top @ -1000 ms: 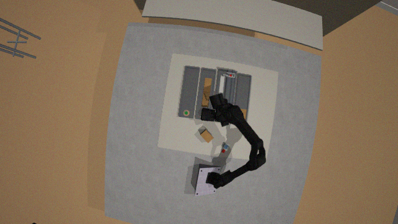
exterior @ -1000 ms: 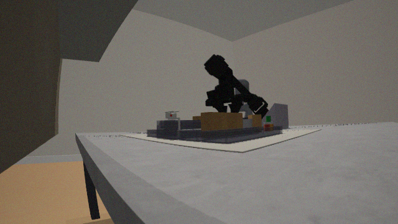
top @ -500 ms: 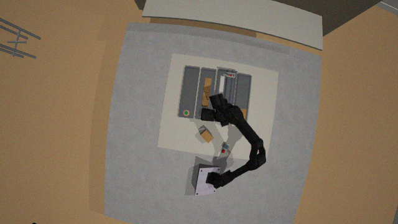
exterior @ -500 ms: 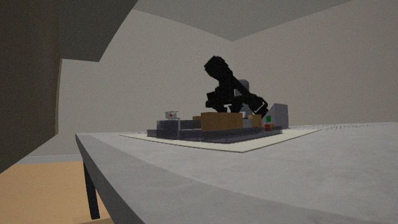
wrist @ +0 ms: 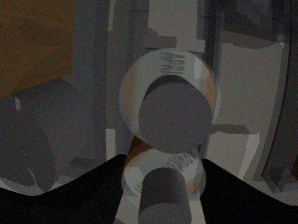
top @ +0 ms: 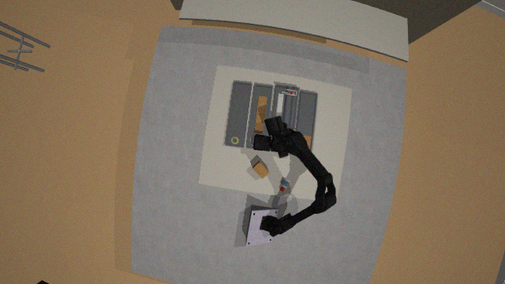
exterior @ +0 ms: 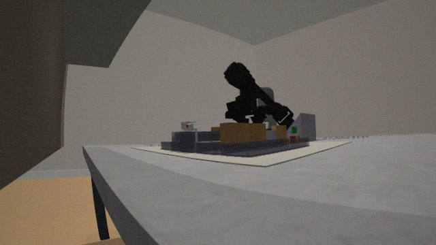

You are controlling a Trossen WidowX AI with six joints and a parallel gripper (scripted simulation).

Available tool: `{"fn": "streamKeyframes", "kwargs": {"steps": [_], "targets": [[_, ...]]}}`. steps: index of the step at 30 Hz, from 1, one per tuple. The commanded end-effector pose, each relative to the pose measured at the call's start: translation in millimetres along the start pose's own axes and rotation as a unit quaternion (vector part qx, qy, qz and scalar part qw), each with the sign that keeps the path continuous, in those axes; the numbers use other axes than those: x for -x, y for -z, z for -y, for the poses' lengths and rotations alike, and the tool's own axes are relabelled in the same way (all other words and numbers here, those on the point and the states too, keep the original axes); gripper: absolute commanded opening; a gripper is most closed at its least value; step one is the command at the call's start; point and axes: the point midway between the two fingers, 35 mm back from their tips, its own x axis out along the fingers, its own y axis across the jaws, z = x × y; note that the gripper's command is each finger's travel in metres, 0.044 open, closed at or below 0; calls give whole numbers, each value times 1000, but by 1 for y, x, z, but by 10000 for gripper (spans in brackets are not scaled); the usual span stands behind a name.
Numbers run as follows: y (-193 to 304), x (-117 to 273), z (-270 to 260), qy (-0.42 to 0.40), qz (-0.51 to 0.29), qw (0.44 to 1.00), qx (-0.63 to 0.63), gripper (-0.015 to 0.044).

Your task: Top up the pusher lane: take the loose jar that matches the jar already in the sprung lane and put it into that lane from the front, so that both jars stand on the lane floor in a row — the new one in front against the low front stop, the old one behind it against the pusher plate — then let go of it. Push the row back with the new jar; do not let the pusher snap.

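matte black jointed arm [top: 312,162], blocky links, pale grey square base plate [top: 256,229]
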Motion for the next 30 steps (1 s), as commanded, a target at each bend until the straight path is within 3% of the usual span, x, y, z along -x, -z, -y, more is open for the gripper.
{"fn": "streamKeyframes", "kwargs": {"steps": [1,30], "targets": [[-4,0,1,3,9,1000,-4,0],[1,0,1,3,9,1000,-4,0]]}}
